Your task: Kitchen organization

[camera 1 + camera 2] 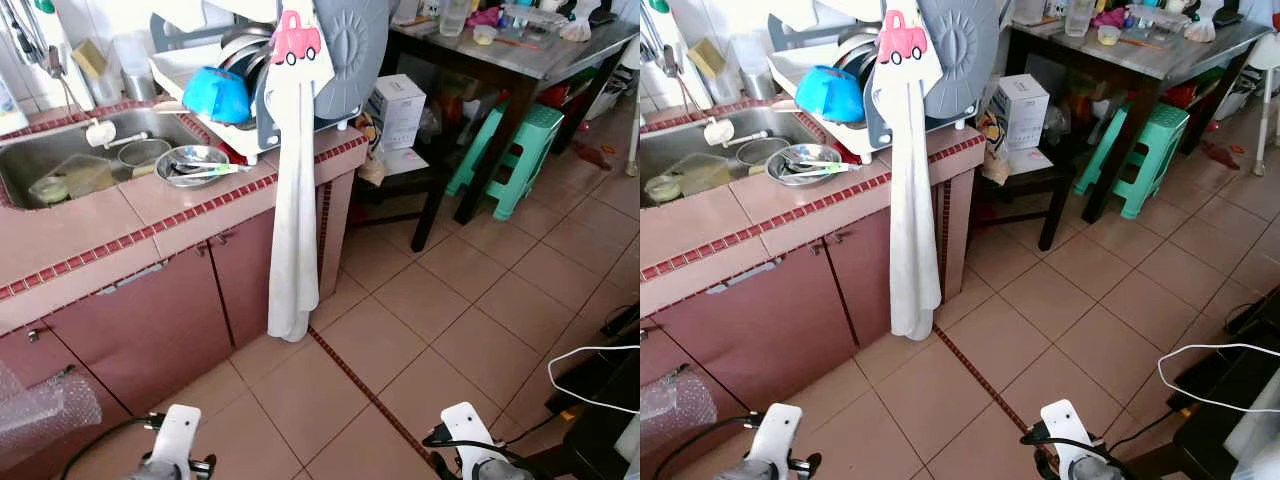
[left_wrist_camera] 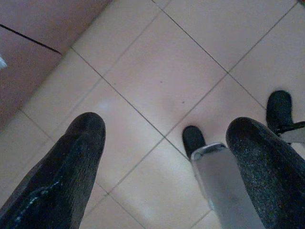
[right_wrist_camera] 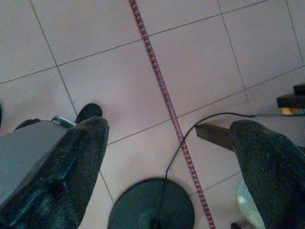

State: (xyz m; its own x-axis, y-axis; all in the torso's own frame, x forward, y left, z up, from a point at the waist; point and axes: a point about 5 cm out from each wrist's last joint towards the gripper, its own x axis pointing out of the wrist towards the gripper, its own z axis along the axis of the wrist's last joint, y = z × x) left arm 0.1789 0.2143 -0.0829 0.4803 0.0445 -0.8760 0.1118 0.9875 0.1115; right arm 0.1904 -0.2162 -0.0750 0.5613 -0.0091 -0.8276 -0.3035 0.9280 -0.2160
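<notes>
Sink cut off at frame edge

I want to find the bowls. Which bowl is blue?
The blue plastic bowl tipped in the white dish rack; the shiny steel bowl sits on the counter.

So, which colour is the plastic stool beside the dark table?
The stool is mint green, clearest in the left eye view.

At the upper left of your head view, a steel bowl holding utensils sits on the pink tiled bench beside the sink. Just right of it, a blue bowl lies tipped in the white dish rack, and a white towel hangs down.
</notes>
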